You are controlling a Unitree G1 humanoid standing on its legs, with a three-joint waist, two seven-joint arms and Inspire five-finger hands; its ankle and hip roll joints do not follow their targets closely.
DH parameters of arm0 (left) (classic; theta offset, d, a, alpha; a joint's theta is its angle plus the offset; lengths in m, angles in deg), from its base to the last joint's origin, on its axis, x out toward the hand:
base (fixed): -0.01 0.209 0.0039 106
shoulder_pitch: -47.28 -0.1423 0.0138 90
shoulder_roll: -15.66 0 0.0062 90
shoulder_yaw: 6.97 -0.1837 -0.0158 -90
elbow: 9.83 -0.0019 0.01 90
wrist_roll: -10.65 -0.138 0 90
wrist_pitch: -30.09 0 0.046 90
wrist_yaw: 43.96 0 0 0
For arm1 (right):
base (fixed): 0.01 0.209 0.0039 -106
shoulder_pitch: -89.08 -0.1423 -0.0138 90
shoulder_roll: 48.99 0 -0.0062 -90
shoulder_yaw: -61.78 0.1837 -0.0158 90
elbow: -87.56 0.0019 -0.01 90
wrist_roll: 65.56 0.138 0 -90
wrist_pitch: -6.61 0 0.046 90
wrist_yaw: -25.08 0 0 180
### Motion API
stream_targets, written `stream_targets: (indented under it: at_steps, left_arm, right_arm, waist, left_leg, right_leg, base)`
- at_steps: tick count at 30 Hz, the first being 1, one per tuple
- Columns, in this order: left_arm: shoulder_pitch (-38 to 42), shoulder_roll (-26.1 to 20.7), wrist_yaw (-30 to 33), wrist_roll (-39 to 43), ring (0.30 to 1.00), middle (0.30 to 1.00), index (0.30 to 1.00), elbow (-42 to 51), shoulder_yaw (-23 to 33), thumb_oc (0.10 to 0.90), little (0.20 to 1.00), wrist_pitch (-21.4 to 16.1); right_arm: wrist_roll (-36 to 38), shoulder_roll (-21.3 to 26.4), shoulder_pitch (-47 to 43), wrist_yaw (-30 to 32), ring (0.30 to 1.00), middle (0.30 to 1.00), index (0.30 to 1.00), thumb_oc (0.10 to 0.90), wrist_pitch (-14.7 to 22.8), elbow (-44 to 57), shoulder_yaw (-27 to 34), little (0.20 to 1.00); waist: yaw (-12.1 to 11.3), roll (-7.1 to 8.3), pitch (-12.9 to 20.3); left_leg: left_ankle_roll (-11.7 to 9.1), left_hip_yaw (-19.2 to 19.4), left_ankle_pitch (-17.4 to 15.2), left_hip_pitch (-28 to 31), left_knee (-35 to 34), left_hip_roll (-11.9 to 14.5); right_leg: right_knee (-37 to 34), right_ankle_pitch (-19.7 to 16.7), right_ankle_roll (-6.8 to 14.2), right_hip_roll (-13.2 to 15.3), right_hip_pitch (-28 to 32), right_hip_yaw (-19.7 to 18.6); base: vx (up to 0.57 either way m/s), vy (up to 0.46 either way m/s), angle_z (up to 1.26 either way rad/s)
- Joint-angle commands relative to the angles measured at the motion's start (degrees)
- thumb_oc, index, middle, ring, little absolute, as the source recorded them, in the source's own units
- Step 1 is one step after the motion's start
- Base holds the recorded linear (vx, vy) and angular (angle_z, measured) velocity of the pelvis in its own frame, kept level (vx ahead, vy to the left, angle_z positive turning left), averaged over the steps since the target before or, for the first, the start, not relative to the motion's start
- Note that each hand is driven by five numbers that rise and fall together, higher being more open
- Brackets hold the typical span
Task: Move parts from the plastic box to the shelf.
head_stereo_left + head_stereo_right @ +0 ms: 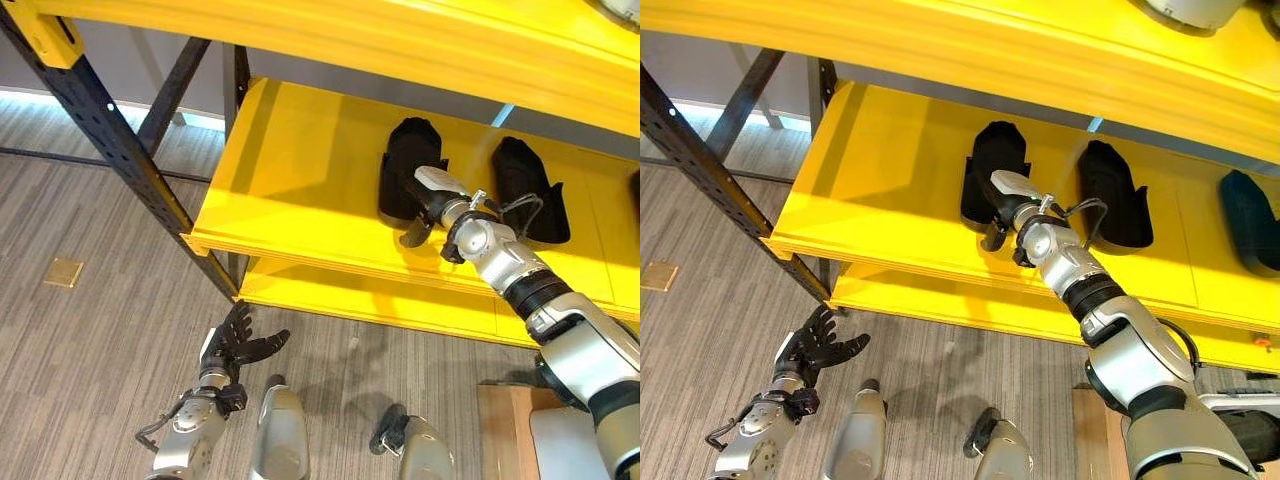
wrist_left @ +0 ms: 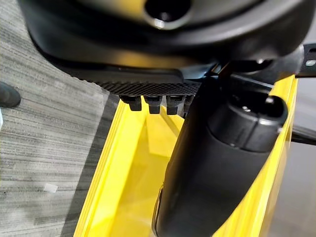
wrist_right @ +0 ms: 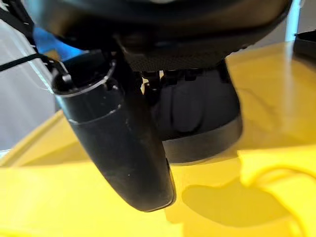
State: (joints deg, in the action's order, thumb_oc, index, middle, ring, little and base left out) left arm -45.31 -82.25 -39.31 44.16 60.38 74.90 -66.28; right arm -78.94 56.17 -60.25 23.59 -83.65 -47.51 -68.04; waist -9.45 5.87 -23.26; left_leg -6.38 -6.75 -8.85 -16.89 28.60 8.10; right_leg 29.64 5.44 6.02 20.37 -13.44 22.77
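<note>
Right hand reaches onto the yellow shelf and rests at a black part lying there; its fingers are spread, not curled round the part. A second black part lies on the same shelf board just beside, and a dark blue part lies farther along. Left hand hangs low over the grey wood-grain floor, fingers spread and holding nothing.
</note>
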Motion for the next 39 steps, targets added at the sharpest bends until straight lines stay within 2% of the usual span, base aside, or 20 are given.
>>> stream_targets:
  at_steps: [1,23,39]
  left_arm:
    - [0.52,-2.5,0.16,0.11,1.0,1.0,1.0,5.43,2.53,0.9,1.0,-5.11]
    - [0.53,-2.08,0.36,-0.7,1.0,1.0,1.0,4.84,2.92,0.9,1.0,-4.89]
    - [0.19,-2.0,0.49,-0.88,1.0,1.0,1.0,4.22,3.59,0.9,1.0,-4.89]
  right_arm:
    - [-1.25,2.65,-4.62,1.21,1.0,1.0,1.0,0.9,1.6,1.53,0.02,1.0]
    - [-1.99,2.33,-0.84,0.44,1.0,1.0,1.0,0.9,1.61,2.06,1.21,1.0]
    - [-2.18,3.75,1.54,0.45,1.0,1.0,1.0,0.9,1.59,2.71,2.53,1.0]
  waist:
    - [0.2,0.45,2.39]
    - [0.81,0.42,2.1]
    - [1.24,0.79,2.0]
  left_leg:
    - [2.7,0.68,-0.37,2.64,-2.19,0.09]
    - [2.67,1.17,-0.66,3.01,-2.02,0.35]
    - [2.65,1.2,-0.6,3.03,-2.14,0.51]
  right_leg:
    - [1.26,-3.22,1.76,-1.51,1.48,-6.17]
    - [1.51,-3.11,1.88,-1.69,1.38,-6.58]
    - [1.55,-3.53,2.04,-1.77,1.33,-6.72]
  base:
    - [0.0,0.0,0.0]
    - [0.0,0.0,0.0]
    - [0.0,0.0,0.0]
